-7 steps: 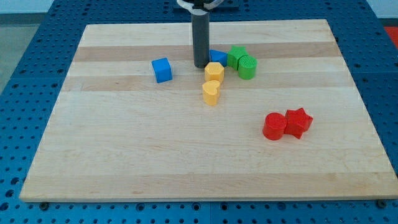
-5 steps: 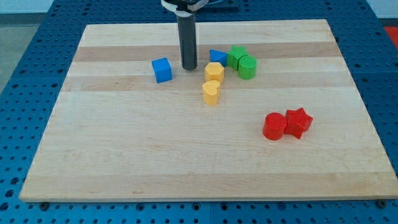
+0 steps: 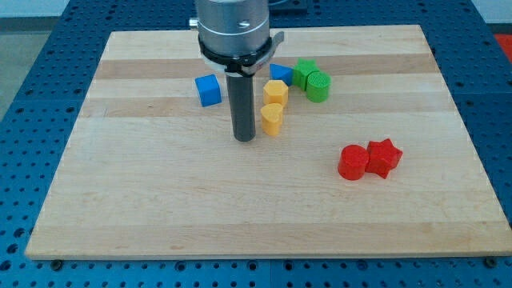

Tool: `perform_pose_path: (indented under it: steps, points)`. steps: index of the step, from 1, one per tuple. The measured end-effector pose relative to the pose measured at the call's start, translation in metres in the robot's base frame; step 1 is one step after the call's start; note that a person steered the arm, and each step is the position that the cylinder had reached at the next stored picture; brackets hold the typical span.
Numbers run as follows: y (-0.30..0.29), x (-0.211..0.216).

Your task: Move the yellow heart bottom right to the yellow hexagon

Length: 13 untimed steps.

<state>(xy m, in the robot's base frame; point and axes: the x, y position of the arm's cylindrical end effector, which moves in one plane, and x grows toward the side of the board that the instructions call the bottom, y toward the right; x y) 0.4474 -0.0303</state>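
The yellow heart (image 3: 272,119) lies on the wooden board just below the yellow hexagon (image 3: 276,91), touching it or nearly so. My tip (image 3: 243,138) rests on the board just left of the heart and slightly below it, with a small gap between them. The dark rod rises from the tip toward the view's top.
A blue cube (image 3: 208,90) sits left of the rod. A blue triangle-like block (image 3: 279,74) and two green blocks (image 3: 312,79) cluster right of the hexagon. A red cylinder (image 3: 352,162) and a red star (image 3: 383,157) sit at lower right.
My tip has moved from beside the hexagon's upper left down toward the view's bottom, ending left of the yellow heart. No block has visibly moved.
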Motion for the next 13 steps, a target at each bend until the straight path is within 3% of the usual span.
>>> perform_pose_path:
  steps: [6, 13]
  points:
    - [0.058, -0.004]
    - [0.072, -0.011]
